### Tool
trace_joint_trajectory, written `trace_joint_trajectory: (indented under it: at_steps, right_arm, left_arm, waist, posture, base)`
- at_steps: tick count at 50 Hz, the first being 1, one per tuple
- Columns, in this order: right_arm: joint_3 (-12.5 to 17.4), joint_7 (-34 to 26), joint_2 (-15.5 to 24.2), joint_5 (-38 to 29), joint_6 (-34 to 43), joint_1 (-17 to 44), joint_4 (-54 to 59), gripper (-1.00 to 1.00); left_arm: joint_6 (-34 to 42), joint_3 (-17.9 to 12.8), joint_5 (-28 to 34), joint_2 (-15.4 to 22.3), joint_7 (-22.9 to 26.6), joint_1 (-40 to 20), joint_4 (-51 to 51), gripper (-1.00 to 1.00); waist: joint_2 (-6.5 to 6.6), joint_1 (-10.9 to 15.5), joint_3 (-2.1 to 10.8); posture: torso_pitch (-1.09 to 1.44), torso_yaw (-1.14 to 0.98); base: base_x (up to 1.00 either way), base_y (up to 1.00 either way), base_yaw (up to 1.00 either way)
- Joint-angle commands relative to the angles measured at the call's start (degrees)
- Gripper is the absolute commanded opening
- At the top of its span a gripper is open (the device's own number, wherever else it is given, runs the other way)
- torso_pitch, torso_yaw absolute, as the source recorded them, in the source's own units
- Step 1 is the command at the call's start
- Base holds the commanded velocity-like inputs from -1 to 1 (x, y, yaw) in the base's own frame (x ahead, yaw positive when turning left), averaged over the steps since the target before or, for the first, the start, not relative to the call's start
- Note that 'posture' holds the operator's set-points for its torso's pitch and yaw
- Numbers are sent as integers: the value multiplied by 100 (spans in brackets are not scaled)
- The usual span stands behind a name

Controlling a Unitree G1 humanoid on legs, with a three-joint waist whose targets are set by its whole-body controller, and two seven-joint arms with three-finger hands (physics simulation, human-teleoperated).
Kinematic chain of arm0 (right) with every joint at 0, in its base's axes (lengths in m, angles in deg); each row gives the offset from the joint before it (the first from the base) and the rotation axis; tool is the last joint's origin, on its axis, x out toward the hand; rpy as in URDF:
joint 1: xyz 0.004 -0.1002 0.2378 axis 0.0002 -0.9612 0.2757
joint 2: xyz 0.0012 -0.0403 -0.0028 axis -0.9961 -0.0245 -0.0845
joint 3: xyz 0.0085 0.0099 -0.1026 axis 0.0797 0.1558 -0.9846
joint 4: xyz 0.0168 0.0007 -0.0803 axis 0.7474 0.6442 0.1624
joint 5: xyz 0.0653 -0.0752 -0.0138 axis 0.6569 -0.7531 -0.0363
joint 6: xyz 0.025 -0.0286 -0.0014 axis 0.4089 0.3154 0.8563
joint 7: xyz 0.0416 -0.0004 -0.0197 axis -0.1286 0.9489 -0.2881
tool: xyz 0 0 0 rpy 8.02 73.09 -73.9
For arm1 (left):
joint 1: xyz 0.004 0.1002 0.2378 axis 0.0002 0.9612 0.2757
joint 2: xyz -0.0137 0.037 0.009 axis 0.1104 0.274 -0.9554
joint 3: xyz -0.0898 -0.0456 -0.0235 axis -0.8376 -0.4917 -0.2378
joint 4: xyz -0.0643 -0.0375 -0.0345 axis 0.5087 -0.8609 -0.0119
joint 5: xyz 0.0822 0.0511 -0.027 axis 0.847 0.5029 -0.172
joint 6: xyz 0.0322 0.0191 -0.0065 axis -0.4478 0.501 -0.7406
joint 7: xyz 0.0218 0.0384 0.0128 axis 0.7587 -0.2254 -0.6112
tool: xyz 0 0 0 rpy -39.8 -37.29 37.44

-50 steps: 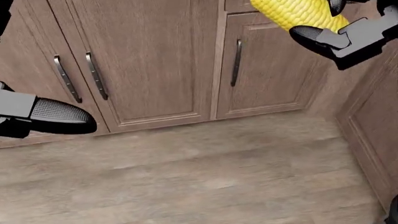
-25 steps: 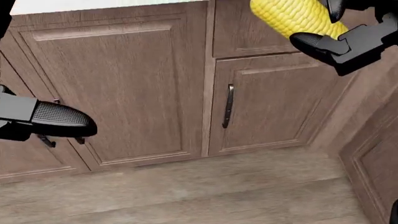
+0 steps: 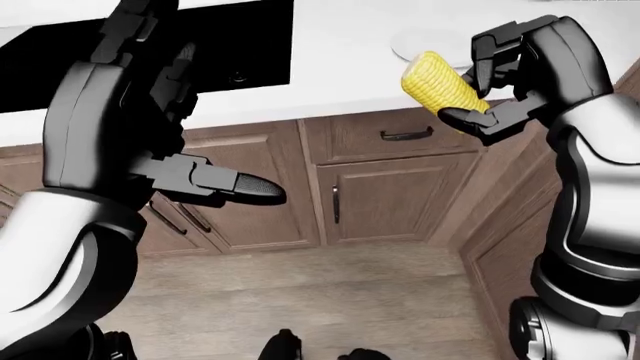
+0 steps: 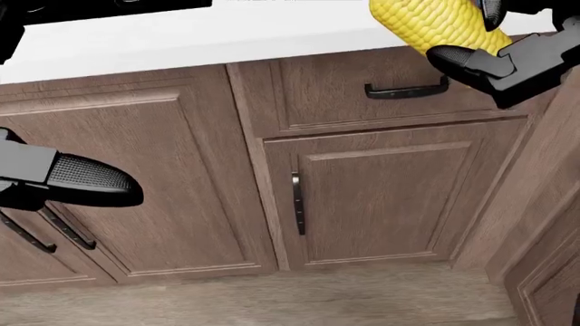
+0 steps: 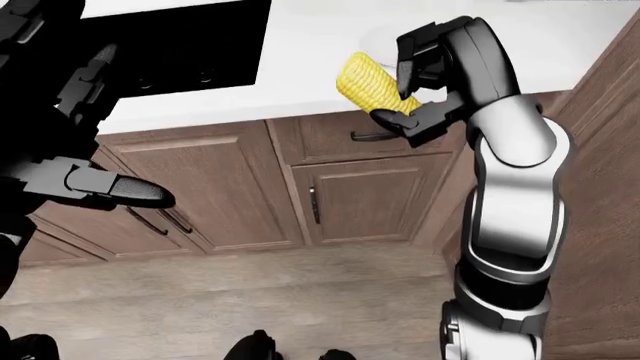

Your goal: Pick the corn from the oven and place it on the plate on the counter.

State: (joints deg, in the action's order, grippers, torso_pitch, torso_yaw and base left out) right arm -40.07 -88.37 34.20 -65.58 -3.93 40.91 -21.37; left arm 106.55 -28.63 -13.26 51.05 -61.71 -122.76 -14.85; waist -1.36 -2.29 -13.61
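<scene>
The white counter (image 3: pixel 340 60) spans the top of the left-eye view, above and beyond both hands. The left hand (image 3: pixel 215 184) is empty, its fingers extended and together. The right hand (image 3: pixel 500 82) has its fingers clamped around the corn (image 3: pixel 437 81); the plate (image 3: pixel 415 41) lies just beyond those fingers.

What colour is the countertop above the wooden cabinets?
The countertop is plain white, seen best in the left-eye view.

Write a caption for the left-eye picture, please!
Right hand grips the corn beside the white plate on the counter.
</scene>
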Motion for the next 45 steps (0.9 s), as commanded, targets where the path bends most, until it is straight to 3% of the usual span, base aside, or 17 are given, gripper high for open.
trace_joint_trajectory:
  at_steps: [1, 5, 9, 11, 13, 16, 19, 20, 21, 22, 24, 31, 34, 36, 37, 39, 45]
  right_arm:
    - [30, 40, 37, -3, -147, 184, -164, -98]
    - [25, 45, 17, 6, -144, 191, -143, -99]
    - [10, 50, 2, -7, -157, 167, -150, -99]
    - [4, 52, -8, -13, -161, 163, -150, -99]
    - [-5, 48, -18, -23, -140, 163, -171, -99]
    - [-6, 44, -26, -30, -135, 170, -164, -99]
    - [-15, 29, -21, -49, -97, 179, -193, -99]
    - [-149, 24, -23, -135, -77, 241, -168, -100]
    - [-165, -7, -37, -173, -42, 268, -196, -100]
    - [-162, -26, -54, -195, -46, 271, -206, -100]
    - [-148, -42, -84, -217, -94, 271, -178, -100]
    - [-145, -52, -163, -283, -190, 238, -122, -100]
    - [-163, -64, -187, -319, -201, 238, -118, -100]
    - [-166, -66, -204, -333, -210, 249, -103, -100]
    - [-175, -76, -207, -346, -185, 265, -116, -100]
    - [-171, -97, -205, -367, -143, 292, -139, -100]
    - [-138, -93, -198, -380, -152, 319, -99, -100]
  left_arm:
    - [-138, -149, 17, 86, -74, -132, 53, 100]
    - [-171, -132, 22, 103, -77, -129, 26, 100]
    - [-211, -137, 52, 103, -46, -68, 37, 100]
    - [-186, -175, -10, 106, -80, -58, 65, 100]
    - [-229, -162, 32, 113, -47, -26, 52, 100]
    - [-220, -180, -24, 124, -84, -36, 58, 100]
    - [-222, -188, -54, 141, -99, -45, 50, 100]
    - [-248, -232, -61, 176, -61, -7, 35, 100]
    - [-284, -247, -44, 191, -29, 34, 34, 100]
    - [-268, -273, -102, 200, -67, 34, 51, 100]
    - [-307, -262, -89, 210, -58, 68, 50, 100]
    - [-441, -172, 151, 171, 103, 173, 20, 100]
    - [-405, -224, 186, 138, 156, 194, 39, 100]
    - [-346, -265, 105, 140, 107, 151, 51, 100]
    - [-385, -236, 167, 138, 147, 168, 29, 100]
    - [-406, -237, 227, 123, 202, 198, 28, 100]
    - [-401, -237, 278, 105, 246, 180, -1, 100]
  waist:
    - [-40, 35, 180]
    - [3, 61, 56]
    - [194, 131, 1]
    - [416, 163, 90]
    - [269, 78, 4]
    - [361, 152, 93]
    - [242, 225, -52]
    - [54, 254, 30]
    - [-391, 218, 56]
    - [-68, 300, -53]
    - [-75, 225, 33]
    - [252, 229, -65]
    - [534, 150, -71]
    - [895, 106, 44]
    - [635, 163, -3]
    - [673, 146, 0]
    - [145, 301, -131]
  posture:
    - [48, 0]
    - [48, 0]
    - [48, 0]
    - [48, 0]
    - [48, 0]
    - [48, 0]
    - [48, 0]
    - [48, 0]
    - [48, 0]
    - [48, 0]
    - [48, 0]
    - [48, 0]
    - [48, 0]
    - [48, 0]
    - [48, 0]
    - [48, 0]
    - [48, 0]
  base:
    - [0, 0, 0]
    - [0, -5, 0]
    - [0, -18, 0]
    - [0, -19, 0]
    - [0, -19, 0]
    - [0, -26, 0]
    - [0, -41, 0]
    - [19, 0, 0]
    - [20, 0, 0]
    - [20, 0, 0]
    - [20, 0, 0]
    - [20, 0, 0]
    - [20, 0, 0]
    - [20, 0, 0]
    - [20, 0, 0]
    - [20, 0, 0]
    - [25, 0, 0]
